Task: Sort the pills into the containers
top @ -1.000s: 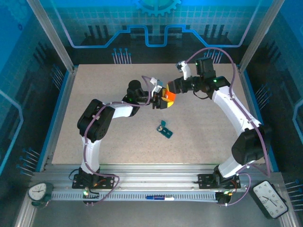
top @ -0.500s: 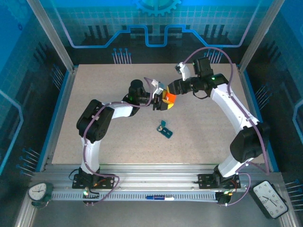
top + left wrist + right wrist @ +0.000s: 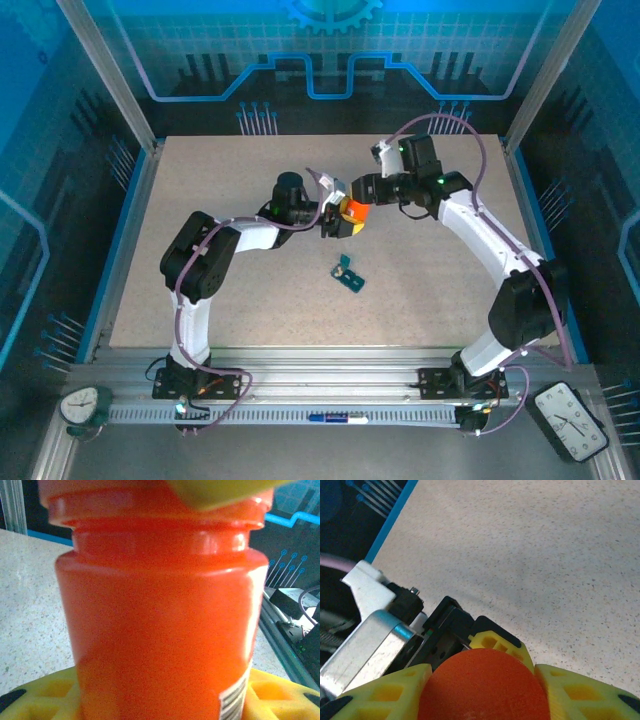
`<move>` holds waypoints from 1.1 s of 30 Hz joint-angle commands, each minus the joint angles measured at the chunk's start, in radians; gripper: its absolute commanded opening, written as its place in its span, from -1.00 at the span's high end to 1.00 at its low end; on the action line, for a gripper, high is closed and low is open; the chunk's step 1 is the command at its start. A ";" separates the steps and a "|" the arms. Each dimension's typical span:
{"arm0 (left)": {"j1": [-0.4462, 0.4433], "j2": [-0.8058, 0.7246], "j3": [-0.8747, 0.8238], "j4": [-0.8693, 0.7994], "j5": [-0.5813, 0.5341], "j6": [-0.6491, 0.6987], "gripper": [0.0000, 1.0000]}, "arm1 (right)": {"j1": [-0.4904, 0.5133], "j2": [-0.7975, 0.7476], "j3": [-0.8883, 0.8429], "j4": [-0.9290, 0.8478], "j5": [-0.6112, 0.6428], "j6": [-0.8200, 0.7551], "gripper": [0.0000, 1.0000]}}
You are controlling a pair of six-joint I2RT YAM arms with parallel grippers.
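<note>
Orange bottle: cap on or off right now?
On, it seems: the orange bottle ends in a closed orange cap between the fingers of the right gripper; left gripper holds its body.

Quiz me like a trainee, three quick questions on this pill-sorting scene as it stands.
1. Fill in: the dark-teal rectangular plastic pill box lies on the ___.
2. The orange cylindrical plastic bottle is gripped by: A) one pincer B) both pincers C) neither?
3. True or false: a pincer holds the pill box.
Key: 1 table; 2 B, left pincer and right pincer; 3 false.
</note>
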 commanded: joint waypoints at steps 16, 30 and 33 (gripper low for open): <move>-0.009 -0.066 0.013 -0.038 -0.071 0.151 1.00 | -0.008 -0.011 0.077 -0.138 0.015 0.086 -0.29; 0.018 -0.009 0.059 0.070 0.105 -0.027 1.00 | -0.085 -0.177 0.001 -0.097 -0.132 -0.266 -0.69; 0.019 0.002 0.075 0.099 0.131 -0.075 1.00 | -0.085 -0.135 0.044 -0.117 -0.131 -0.308 -0.70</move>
